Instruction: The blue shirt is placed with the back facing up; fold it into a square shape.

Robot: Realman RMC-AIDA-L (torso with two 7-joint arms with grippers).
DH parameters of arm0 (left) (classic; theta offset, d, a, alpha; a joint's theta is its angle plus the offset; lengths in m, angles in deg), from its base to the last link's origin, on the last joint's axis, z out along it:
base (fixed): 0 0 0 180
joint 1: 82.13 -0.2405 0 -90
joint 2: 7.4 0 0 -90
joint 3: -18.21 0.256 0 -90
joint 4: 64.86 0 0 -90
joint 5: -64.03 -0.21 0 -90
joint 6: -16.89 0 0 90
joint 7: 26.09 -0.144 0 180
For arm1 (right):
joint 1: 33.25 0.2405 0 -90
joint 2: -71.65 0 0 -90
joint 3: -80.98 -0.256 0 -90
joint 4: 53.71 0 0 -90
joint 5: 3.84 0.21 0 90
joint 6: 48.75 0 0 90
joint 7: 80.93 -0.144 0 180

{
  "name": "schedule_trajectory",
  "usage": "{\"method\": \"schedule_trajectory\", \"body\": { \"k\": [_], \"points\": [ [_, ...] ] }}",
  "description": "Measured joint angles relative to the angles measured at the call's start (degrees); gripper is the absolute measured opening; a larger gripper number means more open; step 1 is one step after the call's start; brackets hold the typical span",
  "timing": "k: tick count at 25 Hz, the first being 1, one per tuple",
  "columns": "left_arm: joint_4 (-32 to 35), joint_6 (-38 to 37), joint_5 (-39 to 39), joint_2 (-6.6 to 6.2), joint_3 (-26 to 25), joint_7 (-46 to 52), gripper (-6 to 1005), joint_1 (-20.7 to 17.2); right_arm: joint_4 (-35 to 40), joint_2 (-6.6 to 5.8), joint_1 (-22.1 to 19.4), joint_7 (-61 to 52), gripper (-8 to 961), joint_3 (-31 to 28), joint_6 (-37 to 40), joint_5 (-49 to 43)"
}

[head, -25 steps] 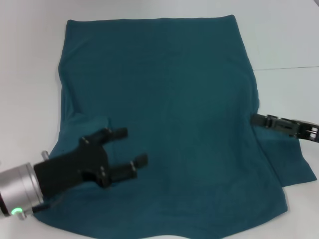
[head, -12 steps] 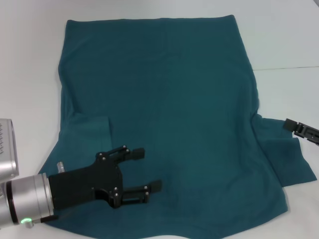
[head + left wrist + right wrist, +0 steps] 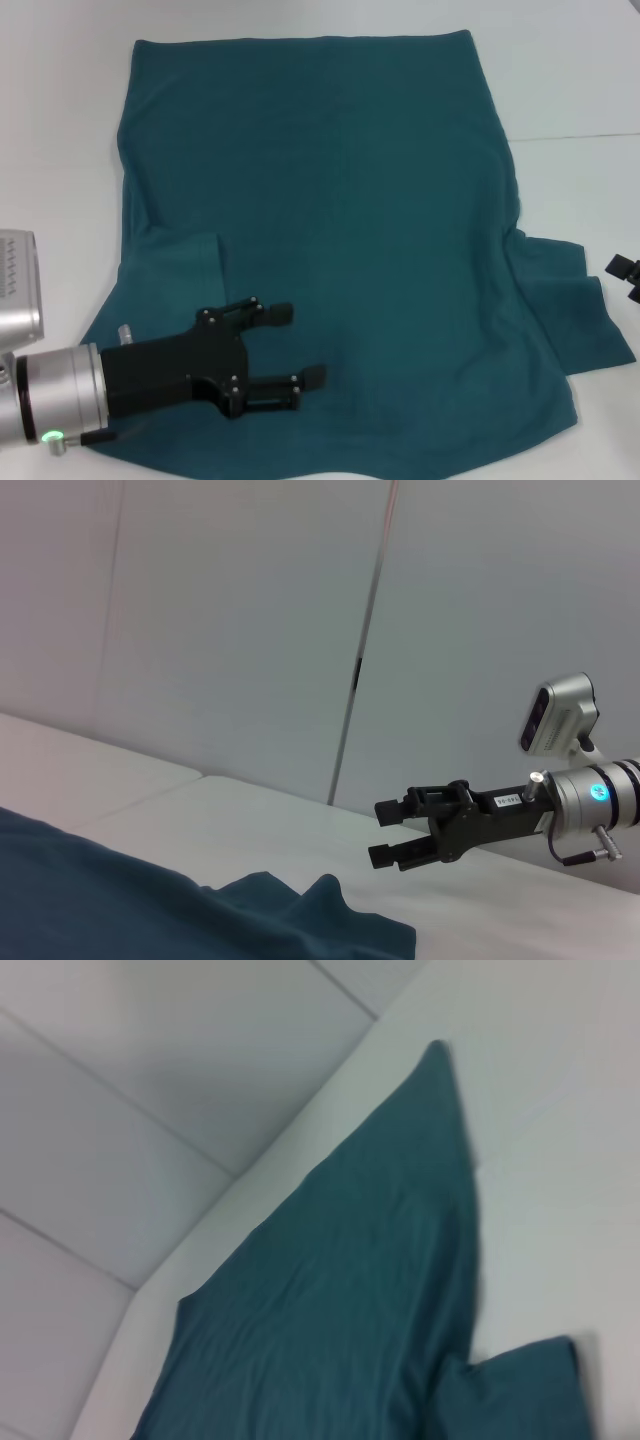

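One garment, the blue shirt [image 3: 330,230], lay spread flat on the white table [image 3: 570,80], plain side up, far hem straight, near hem running off the bottom of the head view. Left sleeve was folded in over the body; right sleeve stuck out flat toward the table's right side. Left gripper [image 3: 298,345] hovered over the shirt's near-left part, fingers spread wide, holding nothing. Right gripper [image 3: 390,832] sat off the cloth just beyond the right sleeve edge, over bare table, jaws parted and empty. Bare table showed past the far hem and along both side edges.
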Motion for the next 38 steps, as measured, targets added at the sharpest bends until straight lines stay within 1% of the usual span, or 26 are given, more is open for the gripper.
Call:
{"method": "schedule_trajectory", "body": {
  "k": [2, 8, 13, 22, 28, 38],
  "points": [
    [0.5, 0.0, -0.2, -0.01, 0.0, 0.9, 888, 0.1, 0.2, -0.17, 0.0, -0.8, 856, 0.1, -0.6, -0.1],
    [1.4, 0.2, -0.2, -0.03, 0.0, 3.1, 888, 0.3, 0.4, -1.46, 1.0, -3.3, 854, 0.7, -1.8, -2.0],
    [1.5, 0.4, -0.1, -0.03, 0.0, 3.6, 888, 0.5, 0.4, -1.93, 3.0, -5.0, 852, 1.1, -4.2, -5.9],
    [1.5, 0.5, 0.1, -0.03, -0.2, 4.2, 888, 0.5, 0.0, -1.98, 5.3, -5.1, 848, 3.4, -7.6, -6.7],
    [1.5, 0.5, 0.1, -0.03, -0.3, 4.3, 888, 0.5, -0.3, -1.54, 6.0, -5.1, 845, 4.8, -9.4, -6.7],
    [1.9, 0.5, -0.1, -0.03, -0.4, 4.4, 889, 0.6, -1.8, -1.42, 6.2, -4.9, 841, 5.7, -10.1, -6.7]
  ]
}}
